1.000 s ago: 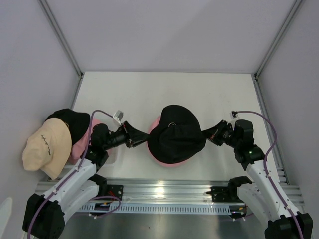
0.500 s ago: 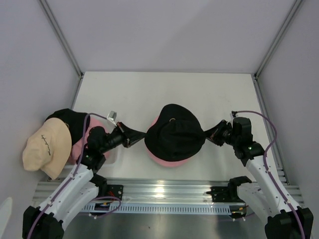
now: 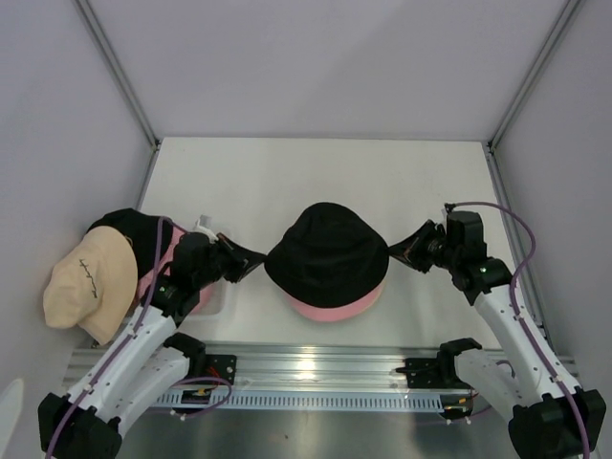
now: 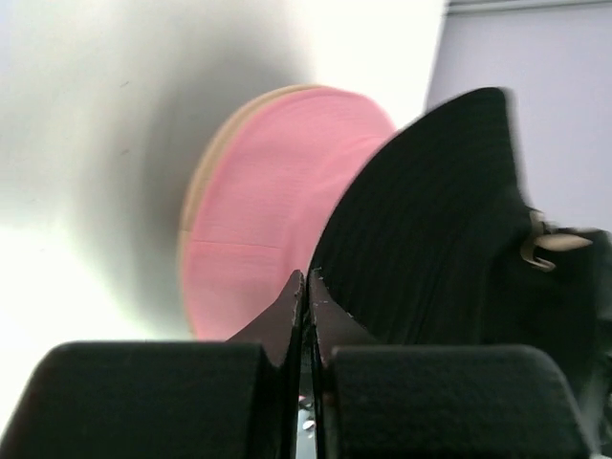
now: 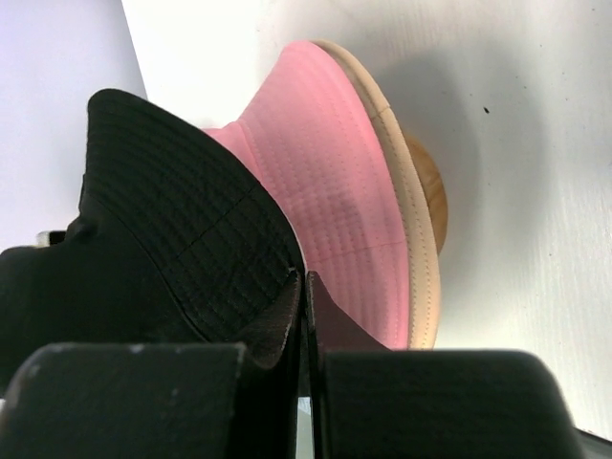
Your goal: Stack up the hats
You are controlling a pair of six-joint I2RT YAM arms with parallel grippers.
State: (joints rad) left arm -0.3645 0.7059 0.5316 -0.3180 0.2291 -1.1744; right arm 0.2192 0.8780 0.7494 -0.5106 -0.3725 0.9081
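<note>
Black hat [image 3: 327, 251]: overhead, I log it draped over the pink hat [image 3: 330, 308] mid-table, not yet released; the cream hat [image 3: 91, 277] at the left edge awaits stacking. Left wrist: left gripper [image 4: 307, 279] pinched tight on its brim. Right wrist: right gripper [image 5: 304, 279] likewise clamped on the opposite brim.

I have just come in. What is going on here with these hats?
Both arms hold one black hat by its brim. The left fingers are shut on its left edge and the right fingers on its right edge. The hat is spread over a pink hat that sits on a wooden stand mid-table. More hats, among them a cream hat, lie piled at the left.
</note>
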